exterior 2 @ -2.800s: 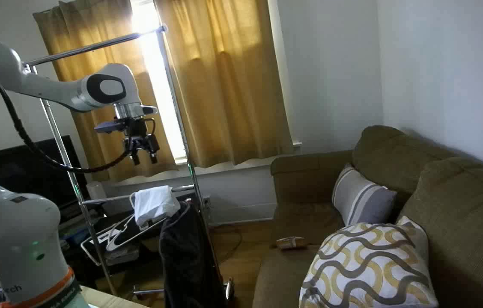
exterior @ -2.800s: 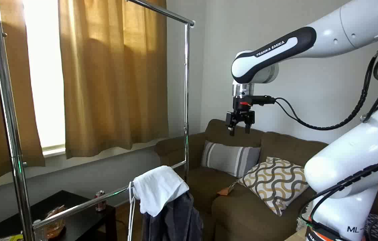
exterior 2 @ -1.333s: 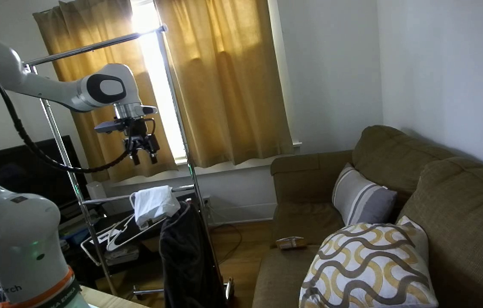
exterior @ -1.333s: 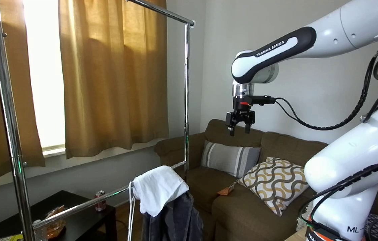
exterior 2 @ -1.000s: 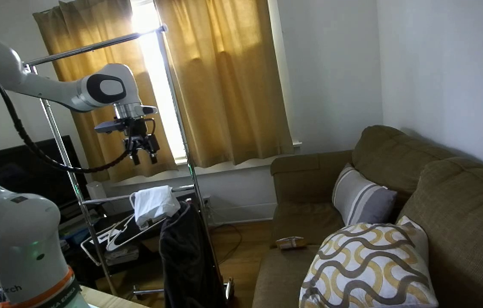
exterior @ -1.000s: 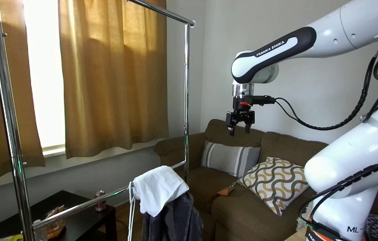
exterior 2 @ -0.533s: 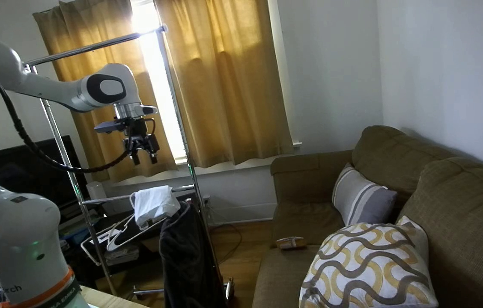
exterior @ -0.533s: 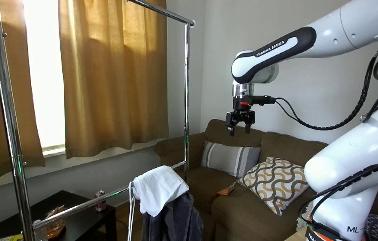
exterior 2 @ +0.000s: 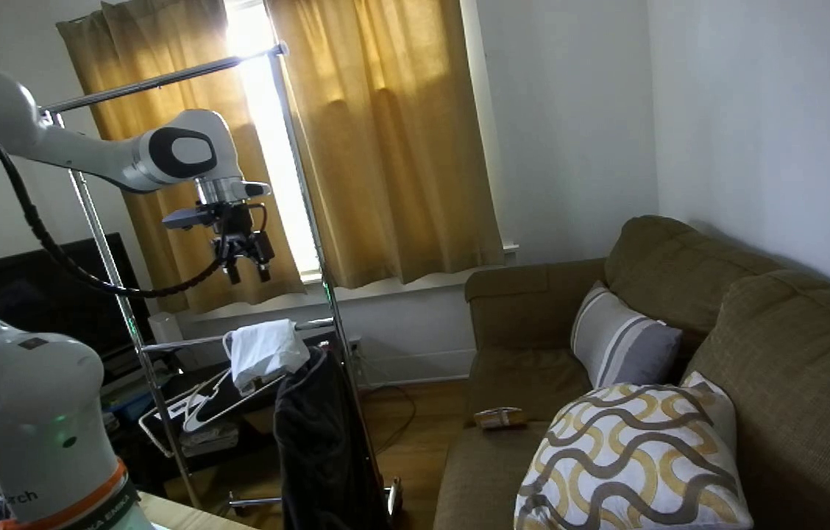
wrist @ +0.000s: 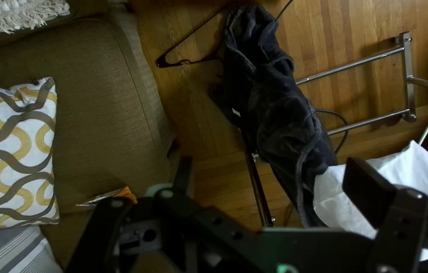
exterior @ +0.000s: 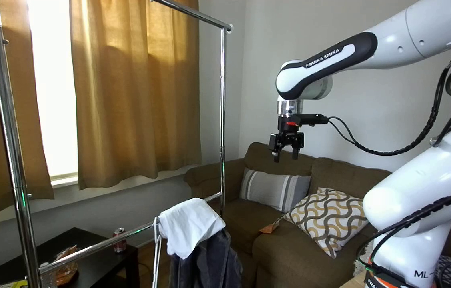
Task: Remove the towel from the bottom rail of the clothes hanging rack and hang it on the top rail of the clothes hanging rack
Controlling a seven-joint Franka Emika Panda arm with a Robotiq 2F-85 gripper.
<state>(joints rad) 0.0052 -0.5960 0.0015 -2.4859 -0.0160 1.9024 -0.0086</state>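
The white towel lies draped over the rack's bottom rail (exterior: 93, 246). It shows in both exterior views (exterior: 191, 226) (exterior 2: 264, 353) and at the right of the wrist view (wrist: 339, 201), partly behind a finger. The top rail (exterior: 193, 14) is bare where it shows; it also appears in an exterior view (exterior 2: 157, 79). My gripper (exterior: 286, 156) is open, points down and holds nothing. It hangs well above the towel's level, apart from the rack. In the wrist view the fingers (wrist: 272, 170) stand wide apart.
A dark garment (exterior 2: 319, 442) hangs beside the towel, and white hangers (exterior 2: 198, 412) hang on its other side. The rack's upright posts (exterior: 222, 112) stand near the arm. A brown sofa (exterior 2: 533, 294) with pillows and a dark table (exterior: 89, 256) with a can are nearby.
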